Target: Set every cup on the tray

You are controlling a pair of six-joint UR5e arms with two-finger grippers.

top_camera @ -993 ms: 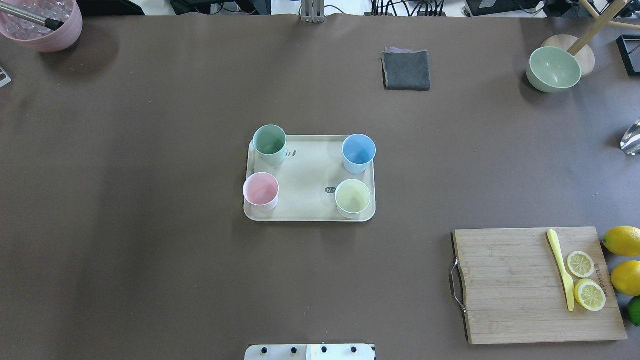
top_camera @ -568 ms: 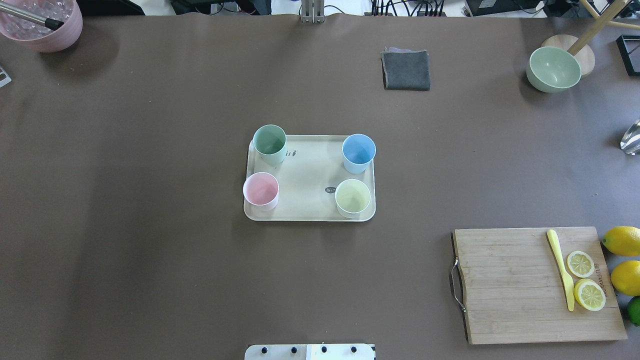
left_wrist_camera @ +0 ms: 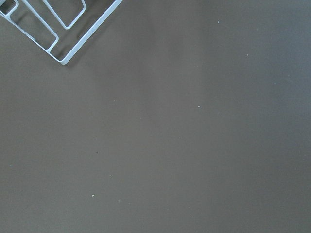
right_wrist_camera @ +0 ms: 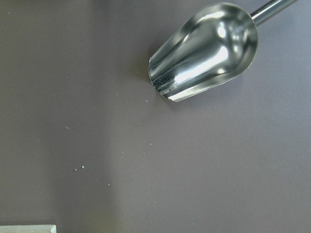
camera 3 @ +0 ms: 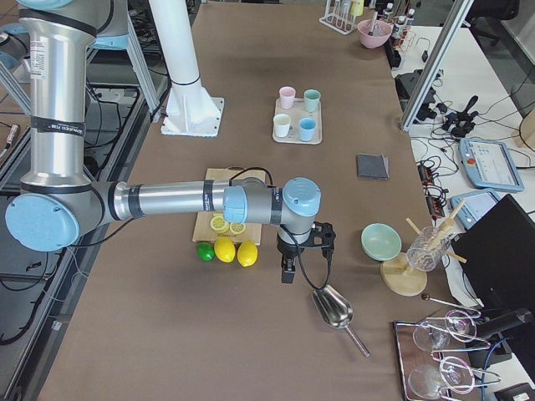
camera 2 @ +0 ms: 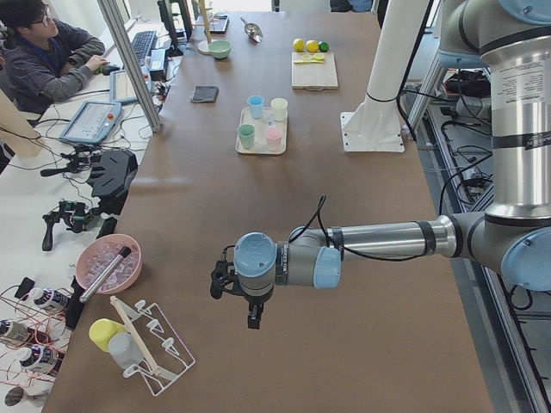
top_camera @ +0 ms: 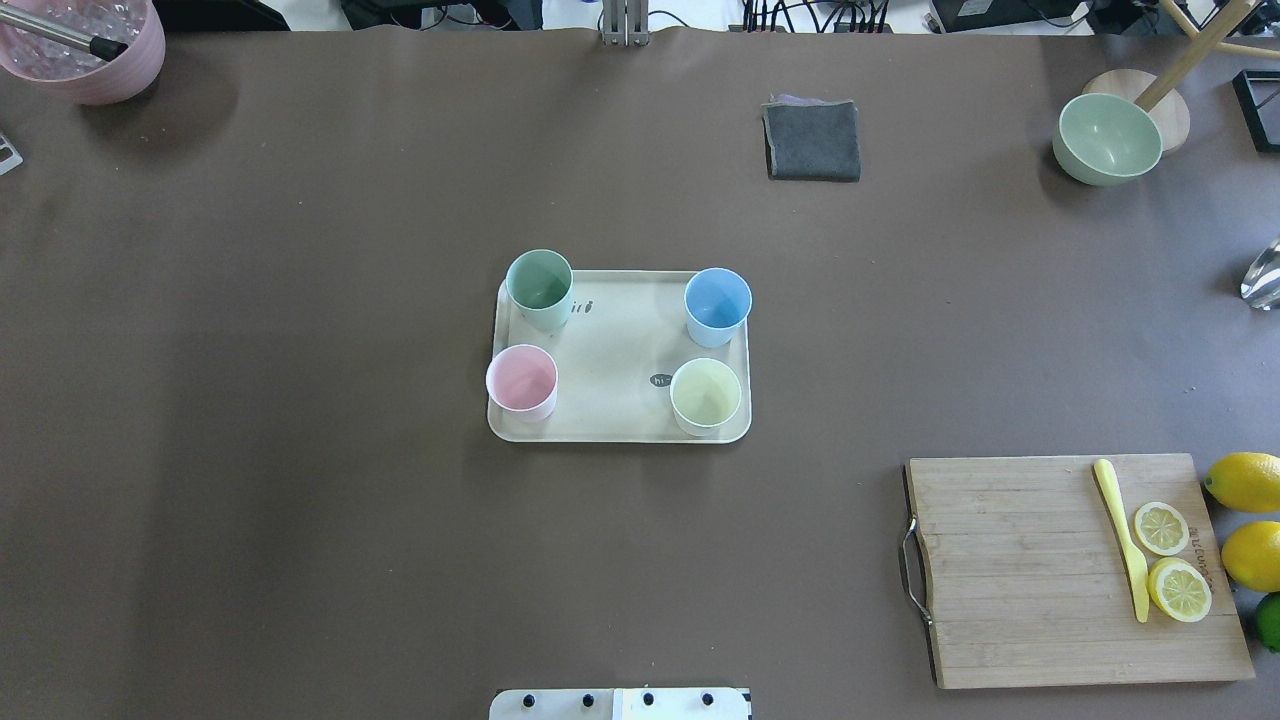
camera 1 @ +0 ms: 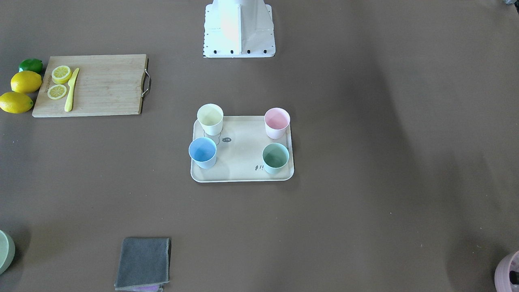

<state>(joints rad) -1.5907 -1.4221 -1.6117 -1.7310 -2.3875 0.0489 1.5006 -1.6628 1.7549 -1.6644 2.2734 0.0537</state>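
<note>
All four cups (top_camera: 706, 396) stand upright on the tray (top_camera: 620, 345), one per corner, so I reckon I'm done and should just keep clear; my left claw (camera 2: 250, 320) and right claw (camera 3: 287, 273) hang well away from it, can't tell if either's clenched.

Light: bright, even, from overhead across my bench (top_camera: 300, 450).
Shadows: soft, faint around the tray (top_camera: 615, 340); darker beside the pink bowl (top_camera: 120, 80), far-left corner.
Glare: I see hot highlights on the metal scoop (right_wrist_camera: 204, 51).
Focus: sharp everywhere.
</note>
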